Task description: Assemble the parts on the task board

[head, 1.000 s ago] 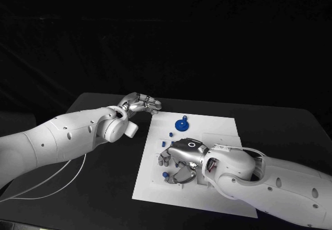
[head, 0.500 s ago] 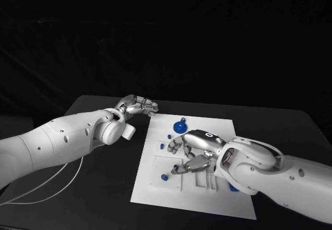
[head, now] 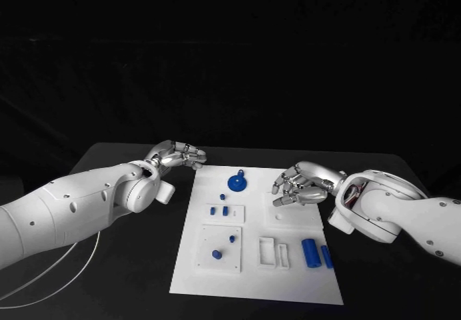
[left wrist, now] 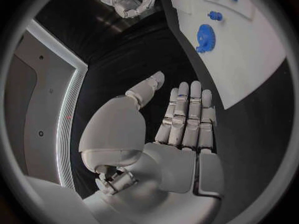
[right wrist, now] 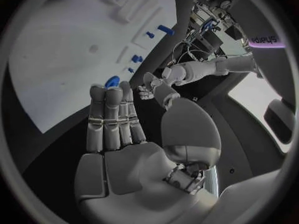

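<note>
Now both released: left robot hand (head: 176, 156) and right robot hand (head: 302, 183) flank task board (head: 288, 280)

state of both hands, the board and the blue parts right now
left hand: holds nothing, off the board's far left corner
right hand: holds nothing, over the board's right edge
task board: flat on the table
blue gear: lying on the board, untouched
two blue cylinders: lying side by side

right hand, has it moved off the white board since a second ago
No. The right hand moved from the near middle of the white board to its far right edge, holding nothing.
</note>
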You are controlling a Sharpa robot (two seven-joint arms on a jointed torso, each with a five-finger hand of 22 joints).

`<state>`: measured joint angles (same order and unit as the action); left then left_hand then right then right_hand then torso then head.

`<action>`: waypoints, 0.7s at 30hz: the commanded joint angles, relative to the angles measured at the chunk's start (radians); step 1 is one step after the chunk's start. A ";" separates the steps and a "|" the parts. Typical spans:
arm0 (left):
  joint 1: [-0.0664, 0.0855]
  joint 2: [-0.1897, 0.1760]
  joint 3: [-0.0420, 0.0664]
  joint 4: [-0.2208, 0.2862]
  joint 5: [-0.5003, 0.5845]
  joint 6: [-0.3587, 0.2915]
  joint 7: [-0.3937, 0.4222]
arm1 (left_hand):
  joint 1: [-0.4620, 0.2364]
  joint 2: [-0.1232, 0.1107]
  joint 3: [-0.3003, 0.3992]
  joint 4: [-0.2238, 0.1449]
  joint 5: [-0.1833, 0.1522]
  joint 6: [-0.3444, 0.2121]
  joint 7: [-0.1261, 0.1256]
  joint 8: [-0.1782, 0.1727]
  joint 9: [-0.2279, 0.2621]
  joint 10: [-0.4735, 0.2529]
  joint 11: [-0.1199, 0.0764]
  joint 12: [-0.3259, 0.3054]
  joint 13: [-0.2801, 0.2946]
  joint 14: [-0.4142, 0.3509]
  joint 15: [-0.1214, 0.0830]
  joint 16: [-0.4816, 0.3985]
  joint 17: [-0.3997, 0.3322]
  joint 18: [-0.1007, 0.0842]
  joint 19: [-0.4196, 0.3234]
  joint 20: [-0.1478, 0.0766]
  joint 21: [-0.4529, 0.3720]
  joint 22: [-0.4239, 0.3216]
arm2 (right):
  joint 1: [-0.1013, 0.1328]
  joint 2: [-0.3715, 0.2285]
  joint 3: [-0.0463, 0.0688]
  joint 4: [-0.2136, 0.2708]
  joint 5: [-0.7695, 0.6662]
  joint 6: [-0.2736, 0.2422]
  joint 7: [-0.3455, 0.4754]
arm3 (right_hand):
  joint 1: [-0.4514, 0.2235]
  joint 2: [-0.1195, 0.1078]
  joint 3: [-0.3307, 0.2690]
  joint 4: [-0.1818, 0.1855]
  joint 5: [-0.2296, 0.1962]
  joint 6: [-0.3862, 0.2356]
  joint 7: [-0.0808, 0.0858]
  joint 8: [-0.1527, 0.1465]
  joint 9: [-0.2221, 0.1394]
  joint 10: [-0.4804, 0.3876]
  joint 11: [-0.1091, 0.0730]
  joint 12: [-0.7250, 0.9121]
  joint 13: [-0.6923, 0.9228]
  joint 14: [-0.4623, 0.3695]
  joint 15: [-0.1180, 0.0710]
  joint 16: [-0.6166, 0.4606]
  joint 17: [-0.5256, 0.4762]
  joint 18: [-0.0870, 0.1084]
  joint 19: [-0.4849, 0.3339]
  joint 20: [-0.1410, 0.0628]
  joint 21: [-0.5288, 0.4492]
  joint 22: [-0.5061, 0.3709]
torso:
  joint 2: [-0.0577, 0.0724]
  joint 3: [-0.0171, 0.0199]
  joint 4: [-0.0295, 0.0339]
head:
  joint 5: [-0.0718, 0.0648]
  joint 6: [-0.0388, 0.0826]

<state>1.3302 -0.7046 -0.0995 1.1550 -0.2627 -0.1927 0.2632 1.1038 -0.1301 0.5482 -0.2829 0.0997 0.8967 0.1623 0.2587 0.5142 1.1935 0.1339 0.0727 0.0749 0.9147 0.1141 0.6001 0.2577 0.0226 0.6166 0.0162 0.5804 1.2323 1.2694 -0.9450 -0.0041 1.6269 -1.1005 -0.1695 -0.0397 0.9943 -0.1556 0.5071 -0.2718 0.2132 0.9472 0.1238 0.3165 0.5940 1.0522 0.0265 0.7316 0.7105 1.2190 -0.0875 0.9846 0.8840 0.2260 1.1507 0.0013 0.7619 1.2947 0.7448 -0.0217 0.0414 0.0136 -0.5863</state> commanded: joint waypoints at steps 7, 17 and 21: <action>-0.001 -0.005 0.000 0.009 0.021 0.007 0.026 | -0.005 0.004 -0.007 0.002 0.004 -0.006 -0.002 0.004 -0.002 -0.008 0.000 -0.002 -0.002 0.006 0.001 -0.005 0.003 0.012 0.007 -0.001 -0.005 0.002 | 0.015 -0.102 -0.008 -0.006 0.179 0.309 -0.233 | -0.124 0.023 -0.031 0.091 0.005 -0.011 -0.011 -0.019 0.025 0.039 -0.026 0.243 0.178 0.074 -0.022 0.122 0.084 0.036 0.088 -0.048 0.077 0.031 | -0.013 0.0028 -0.0071 | -0.044 -0.004; -0.001 -0.029 0.000 0.035 0.041 0.021 0.068 | -0.081 -0.012 -0.063 0.016 0.003 -0.010 -0.001 0.005 -0.005 -0.009 0.000 -0.002 -0.002 0.004 0.002 -0.019 0.021 0.011 0.004 -0.001 -0.015 0.008 | 0.019 -0.172 -0.042 0.054 0.314 0.297 -0.366 | -0.171 0.050 -0.034 0.138 0.016 0.003 -0.024 -0.023 0.049 0.072 -0.039 0.382 0.306 0.088 -0.034 0.209 0.172 0.036 0.124 -0.086 0.144 0.038 | -0.021 0.0031 -0.0190 | -0.061 -0.012; -0.001 -0.038 0.000 0.040 0.054 0.016 0.074 | -0.138 -0.015 -0.114 0.014 -0.003 -0.014 -0.001 0.006 -0.008 -0.013 0.000 -0.003 -0.003 0.001 0.003 -0.031 0.032 0.013 0.000 0.000 -0.026 0.010 | 0.019 -0.193 -0.045 0.077 0.329 0.304 -0.469 | -0.185 0.059 -0.040 0.135 0.029 0.004 -0.024 -0.026 0.055 0.069 -0.039 0.398 0.329 0.086 -0.034 0.215 0.182 0.036 0.120 -0.087 0.158 0.036 | -0.028 0.0049 -0.0254 | -0.061 -0.020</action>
<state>1.3290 -0.7425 -0.1005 1.1894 -0.2337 -0.1890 0.2999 0.9715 -0.1463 0.4369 -0.2693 0.0997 0.8896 0.1624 0.2587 0.5074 1.1862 0.1341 0.0727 0.0731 0.9142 0.1137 0.5729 0.2889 0.0226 0.6166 0.0162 0.5601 1.2406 1.2879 -1.1324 -0.0487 1.7023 -0.8406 0.1142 -0.3829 0.8155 -0.0997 0.4701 -0.1356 0.2402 0.9513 0.0994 0.2959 0.6490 1.1187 -0.0145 1.1269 1.0383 1.3065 -0.1213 1.1966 1.0651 0.2304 1.2597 -0.0646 0.9176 1.3080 0.7233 -0.0186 0.0223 -0.0472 -0.6003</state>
